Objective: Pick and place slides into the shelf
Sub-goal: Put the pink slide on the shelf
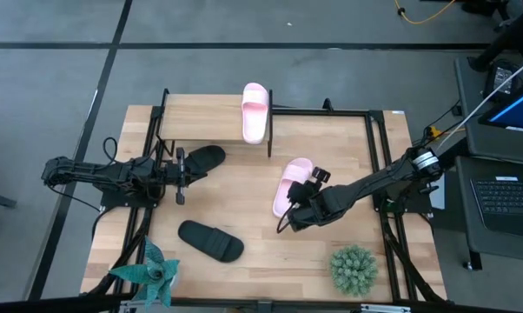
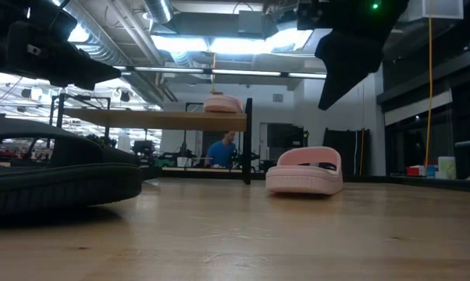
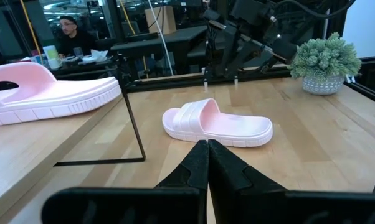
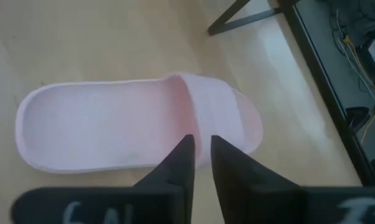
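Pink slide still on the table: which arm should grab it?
Right. The right gripper hangs directly over the pink slide on the table, fingers nearly closed. The left gripper sits shut by a black slide, farther away.

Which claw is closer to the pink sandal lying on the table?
The right claw: it hovers just above the pink sandal on the table. The left claw is well off to the side, beside a black sandal.
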Robot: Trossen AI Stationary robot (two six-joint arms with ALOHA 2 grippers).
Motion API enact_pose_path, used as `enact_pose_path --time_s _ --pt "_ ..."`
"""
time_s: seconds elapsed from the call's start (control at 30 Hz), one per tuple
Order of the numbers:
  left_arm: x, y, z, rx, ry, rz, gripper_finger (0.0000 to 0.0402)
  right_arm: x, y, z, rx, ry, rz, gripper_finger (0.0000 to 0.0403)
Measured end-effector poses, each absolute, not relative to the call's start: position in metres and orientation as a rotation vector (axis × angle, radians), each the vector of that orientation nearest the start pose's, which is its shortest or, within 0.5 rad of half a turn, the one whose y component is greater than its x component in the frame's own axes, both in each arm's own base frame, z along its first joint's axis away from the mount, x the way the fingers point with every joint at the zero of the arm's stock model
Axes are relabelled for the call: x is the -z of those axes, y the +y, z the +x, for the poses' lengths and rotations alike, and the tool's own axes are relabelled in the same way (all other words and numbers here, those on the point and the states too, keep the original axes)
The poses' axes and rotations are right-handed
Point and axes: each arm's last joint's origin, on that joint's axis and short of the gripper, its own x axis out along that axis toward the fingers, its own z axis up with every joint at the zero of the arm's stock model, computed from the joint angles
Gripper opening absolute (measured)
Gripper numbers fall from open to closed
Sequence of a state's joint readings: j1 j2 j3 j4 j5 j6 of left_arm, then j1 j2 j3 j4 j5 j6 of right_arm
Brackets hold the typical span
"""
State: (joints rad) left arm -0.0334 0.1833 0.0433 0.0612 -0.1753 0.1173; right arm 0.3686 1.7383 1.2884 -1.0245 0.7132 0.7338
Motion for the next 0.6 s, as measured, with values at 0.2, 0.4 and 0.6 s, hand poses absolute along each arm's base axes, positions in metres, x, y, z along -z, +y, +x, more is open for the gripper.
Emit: enact_pose_path --time_s 0.2,0.4,0.6 --pt "-0.169 0.001 0.107 -0.137 0.086 0.125 0.0 -0.218 0.097 0.304 0.725 1.027 -0.084 0.0099" --pt "-0.169 0.001 0.107 -0.137 0.086 0.125 0.0 -0.185 0.093 0.295 0.736 1.023 -0.068 0.0141" --pt "-0.169 0.001 0.107 -0.137 0.086 0.125 0.0 -0.171 0.088 0.287 0.783 1.0 -0.128 0.0151"
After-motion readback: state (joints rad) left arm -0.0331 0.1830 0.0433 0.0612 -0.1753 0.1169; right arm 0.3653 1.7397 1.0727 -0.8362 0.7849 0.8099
